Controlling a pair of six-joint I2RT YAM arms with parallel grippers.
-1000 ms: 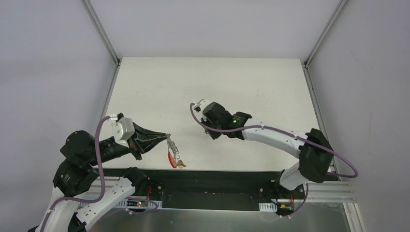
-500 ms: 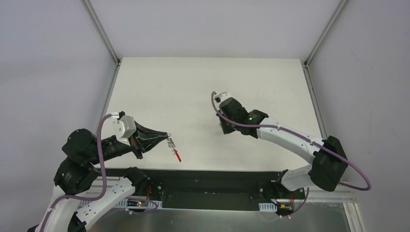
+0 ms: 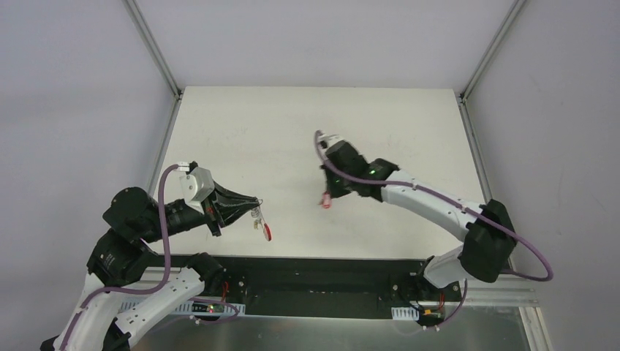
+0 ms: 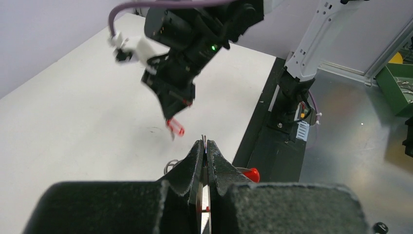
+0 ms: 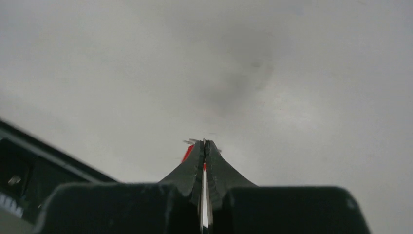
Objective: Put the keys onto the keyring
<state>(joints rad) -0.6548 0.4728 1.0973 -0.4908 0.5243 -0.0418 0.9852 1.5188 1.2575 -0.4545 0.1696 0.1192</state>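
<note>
My left gripper (image 3: 253, 202) is shut on the thin metal keyring (image 4: 204, 140), held above the table's near left part. A silvery wire ring (image 3: 256, 214) and the thick red loop (image 3: 267, 232) hang below its tips; the red loop (image 4: 251, 174) peeks out beside the right finger in the left wrist view. My right gripper (image 3: 327, 196) hovers over the table's middle, shut on a key with a red tag (image 3: 324, 202). That key (image 4: 176, 127) dangles from the right gripper (image 4: 171, 113) just ahead of my left gripper (image 4: 204, 144). In the right wrist view the red tag (image 5: 187, 153) sticks out beside my right gripper (image 5: 204, 143).
The white table (image 3: 241, 131) is walled by grey panels at the back and sides. A black rail (image 3: 329, 267) with the arm bases runs along the near edge. A green bin (image 4: 399, 83) stands off the table beyond the right arm's base.
The right arm swung right, then came back left and forward, and the red-tagged key now shows under its tips. The left gripper barely moved; the red loop swung beneath it.
</note>
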